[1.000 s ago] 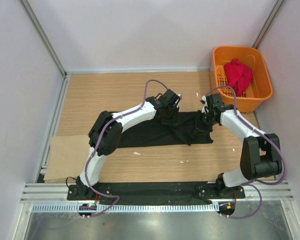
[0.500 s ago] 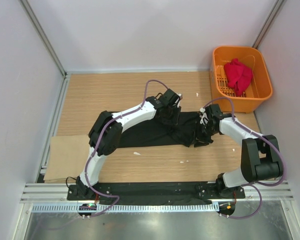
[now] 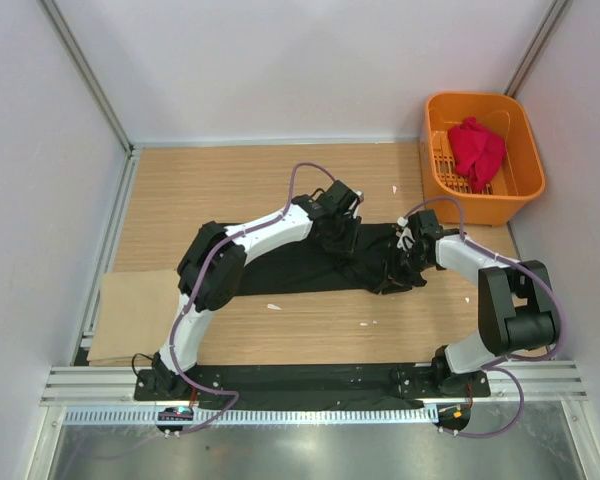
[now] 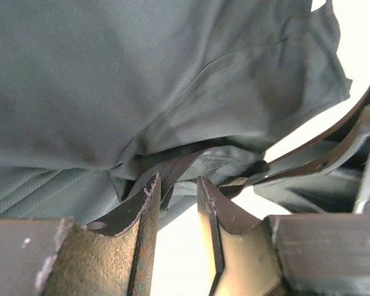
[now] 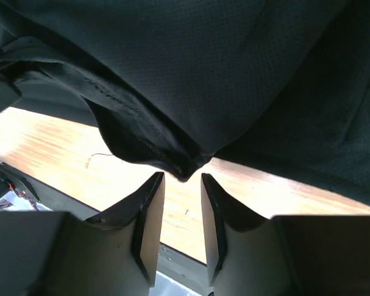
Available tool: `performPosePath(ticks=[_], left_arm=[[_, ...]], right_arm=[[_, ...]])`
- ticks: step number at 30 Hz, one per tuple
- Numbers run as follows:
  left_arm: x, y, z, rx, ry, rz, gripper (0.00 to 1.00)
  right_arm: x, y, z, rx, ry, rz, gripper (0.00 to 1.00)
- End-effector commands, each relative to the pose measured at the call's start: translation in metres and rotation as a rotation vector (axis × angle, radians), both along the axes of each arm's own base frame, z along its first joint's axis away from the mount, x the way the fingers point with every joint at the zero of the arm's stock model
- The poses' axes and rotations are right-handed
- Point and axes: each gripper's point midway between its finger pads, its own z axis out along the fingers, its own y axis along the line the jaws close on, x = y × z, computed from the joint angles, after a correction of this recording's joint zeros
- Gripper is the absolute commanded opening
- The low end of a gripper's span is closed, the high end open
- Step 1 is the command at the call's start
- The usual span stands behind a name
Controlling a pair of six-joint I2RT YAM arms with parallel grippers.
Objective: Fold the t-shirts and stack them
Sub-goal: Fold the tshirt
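Note:
The large black t-shirt (image 3: 290, 268) lies spread on the wooden table, bunched into folds at its right end. My left gripper (image 3: 342, 228) is low over its upper middle. In the left wrist view the gripper (image 4: 176, 180) stands open, with a crumpled fold of the shirt (image 4: 142, 92) at its fingertips and bare gap below. My right gripper (image 3: 404, 256) is over the bunched right end. In the right wrist view the gripper (image 5: 182, 176) is open, and a hem fold (image 5: 154, 148) hangs just beyond its tips. The red t-shirt (image 3: 477, 150) lies crumpled in the basket.
The orange slotted basket (image 3: 520, 190) stands at the table's far right corner. A flat tan cardboard sheet (image 3: 135, 315) lies at the near left. White walls and metal rails close in the table on three sides. Small white scraps (image 3: 274, 306) dot the wood.
My right gripper has moved toward me and a little left over the shirt's right end, which is now more bunched. My left gripper's jaws have parted; that arm has barely shifted.

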Motion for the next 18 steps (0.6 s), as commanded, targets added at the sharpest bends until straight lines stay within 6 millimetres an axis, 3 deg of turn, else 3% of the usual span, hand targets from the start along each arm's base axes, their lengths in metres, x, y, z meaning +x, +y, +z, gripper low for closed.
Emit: performPosePath(ticks=[1, 9, 12, 14, 18], left_arm=[[-0.01, 0.007, -0.007, 0.026, 0.019, -0.019, 0.31], [-0.014, 0.016, -0.012, 0.054, 0.025, -0.013, 0.28], [-0.016, 0.018, -0.013, 0.058, 0.03, -0.011, 0.34], [-0.017, 0.018, -0.013, 0.06, 0.029, -0.015, 0.35], [-0.018, 0.019, -0.015, 0.061, 0.037, -0.017, 0.33]], right_arm=[[0.008, 0.004, 0.001, 0.024, -0.013, 0.001, 0.35], [0.011, 0.005, 0.006, 0.03, -0.03, 0.0, 0.18], [0.013, 0.006, 0.01, 0.034, -0.035, 0.0, 0.2], [0.015, 0.004, 0.011, 0.023, -0.045, 0.001, 0.28], [0.014, 0.004, 0.006, 0.018, -0.032, 0.004, 0.29]])
